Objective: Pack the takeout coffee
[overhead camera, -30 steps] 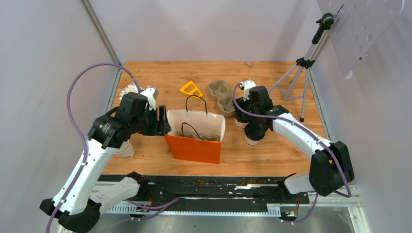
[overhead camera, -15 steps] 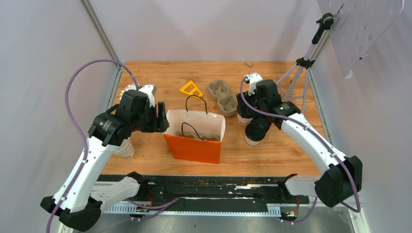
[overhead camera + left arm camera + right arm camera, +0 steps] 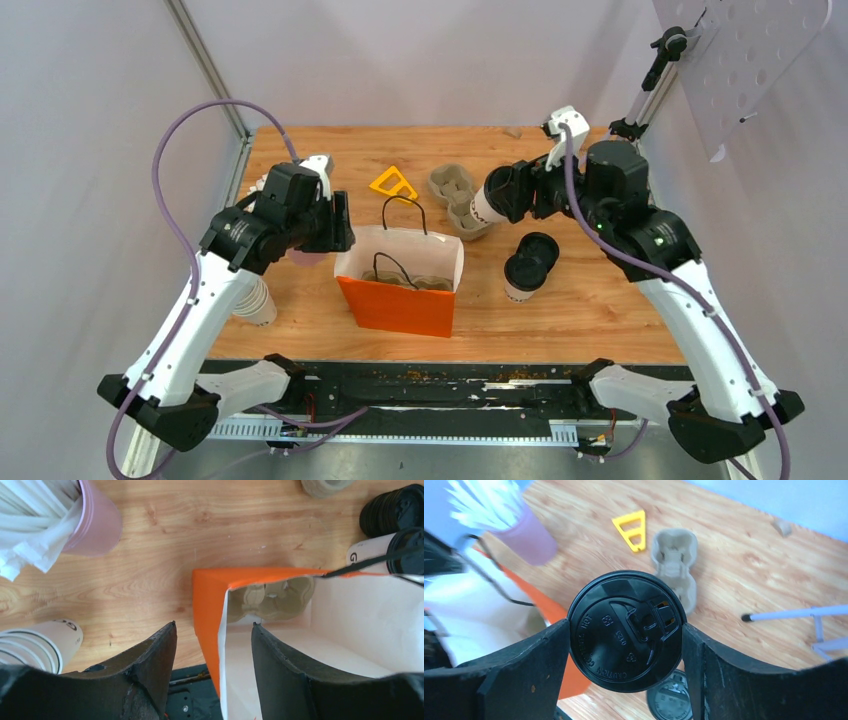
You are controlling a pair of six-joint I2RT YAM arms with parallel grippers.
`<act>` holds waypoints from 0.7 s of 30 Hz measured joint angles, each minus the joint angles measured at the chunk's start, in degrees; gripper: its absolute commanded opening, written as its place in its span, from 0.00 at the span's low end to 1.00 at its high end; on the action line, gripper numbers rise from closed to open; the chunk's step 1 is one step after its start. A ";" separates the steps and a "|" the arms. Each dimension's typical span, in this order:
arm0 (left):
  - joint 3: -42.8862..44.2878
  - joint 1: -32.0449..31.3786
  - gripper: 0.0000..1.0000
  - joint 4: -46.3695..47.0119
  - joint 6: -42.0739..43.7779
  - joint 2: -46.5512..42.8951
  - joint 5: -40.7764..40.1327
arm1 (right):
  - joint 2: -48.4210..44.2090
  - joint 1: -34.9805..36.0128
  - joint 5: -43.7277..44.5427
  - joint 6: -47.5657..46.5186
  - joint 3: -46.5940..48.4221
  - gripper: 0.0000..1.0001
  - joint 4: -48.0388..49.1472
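The right claw (image 3: 497,196) is clamped across a lidded cup (image 3: 625,630), holding it lifted above the table (image 3: 570,320) at the far right, near a spare pulp carrier (image 3: 447,186). The cup lies on its side, long axis running left to right, white base pointing left and black lid facing back toward the wrist. The orange bag (image 3: 395,300) sits to the left and nearer, with another carrier (image 3: 272,597) in its bottom, so the cup likely needs turning upright first. The left claw (image 3: 214,627) stands open astride the bag's left wall. A second lidded cup (image 3: 527,265) stands right of the bag.
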 measured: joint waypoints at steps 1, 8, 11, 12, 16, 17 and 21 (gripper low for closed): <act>0.52 -0.02 0.63 0.28 0.02 0.72 -0.07 | -0.59 0.57 -0.74 0.68 1.70 0.70 -0.50; 1.42 -0.02 0.62 0.09 0.44 2.05 -0.63 | -4.26 9.01 -1.77 5.62 6.29 0.70 -0.55; 1.42 -0.02 0.62 0.17 -0.11 1.99 0.15 | -3.52 14.14 -0.15 7.54 8.39 0.71 -0.31; 1.42 -0.02 0.62 0.22 -0.26 1.99 0.59 | -3.17 15.26 0.13 7.98 8.87 0.71 0.04; 2.93 -0.02 0.59 -0.33 -0.22 2.67 1.40 | -1.62 18.49 -0.70 8.55 9.55 0.71 1.97; 3.74 -0.02 0.57 -0.31 -0.22 3.06 1.42 | -1.14 18.78 -1.11 8.46 9.86 0.72 2.01; 5.60 -0.02 0.50 0.07 -0.52 4.28 1.90 | 1.57 19.28 -3.89 6.60 10.36 0.72 3.41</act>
